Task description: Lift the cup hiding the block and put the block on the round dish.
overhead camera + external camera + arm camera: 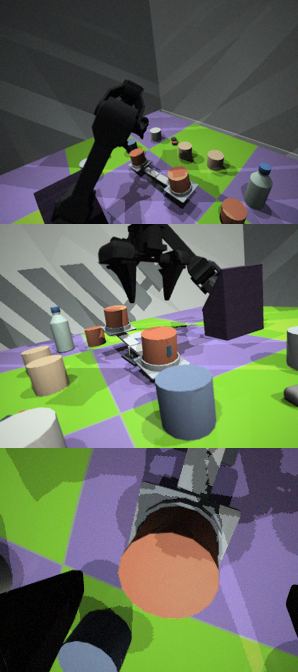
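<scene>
On the balance's (157, 176) (131, 341) (193, 473) end beside the blue-grey cylinder (132, 143) (185, 403) (89, 655), you have the near orange cup (137, 158) (159, 345) (170, 575), upright on its pan. At the balance's opposite end stands the far orange cup (178, 180) (116, 317), also upright. You can't see the block; it should be under one of these cups. The near end looks lower in the exterior view, which probably points to the near cup, though the perspective leaves some doubt.

Behind the balance's beam, a pale sliver (135, 336) is probably the round dish, too hidden to confirm. Farther out from the balance stands the blue-capped bottle (258, 189) (61, 332).

Neither cup is lifted, so you still have the uncovering, the block's transfer, the release and the retreat to do. Your gripper (136, 139) (149, 300) (189, 588) hangs above the near end of the balance, fingers spread wide, holding nothing and touching neither cup. Coming down, you'd want the near cup centred between them.
</scene>
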### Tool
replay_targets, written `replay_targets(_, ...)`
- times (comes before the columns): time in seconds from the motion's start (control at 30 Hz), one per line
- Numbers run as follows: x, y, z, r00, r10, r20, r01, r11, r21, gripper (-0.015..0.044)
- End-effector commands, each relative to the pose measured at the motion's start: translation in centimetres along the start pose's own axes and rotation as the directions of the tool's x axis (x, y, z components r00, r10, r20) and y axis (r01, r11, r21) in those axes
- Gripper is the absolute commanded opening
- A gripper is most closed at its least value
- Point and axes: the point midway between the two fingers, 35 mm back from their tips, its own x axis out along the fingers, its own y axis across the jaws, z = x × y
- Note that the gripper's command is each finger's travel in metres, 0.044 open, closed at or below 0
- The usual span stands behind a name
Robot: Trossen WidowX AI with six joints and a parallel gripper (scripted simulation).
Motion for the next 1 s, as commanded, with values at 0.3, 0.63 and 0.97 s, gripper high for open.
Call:
replay_targets(0.3, 2.9, 1.3, -1.8, 0.994, -0.100, -0.036, 0.105, 0.971, 0.215, 0.0440)
replay_targets(0.63, 4.5, 1.1, -1.8, 0.994, -0.100, -0.035, 0.105, 0.971, 0.215, 0.0440)
replay_targets(0.97, 6.1, 1.0, -1.9, 0.994, -0.100, -0.035, 0.105, 0.971, 0.215, 0.0440)
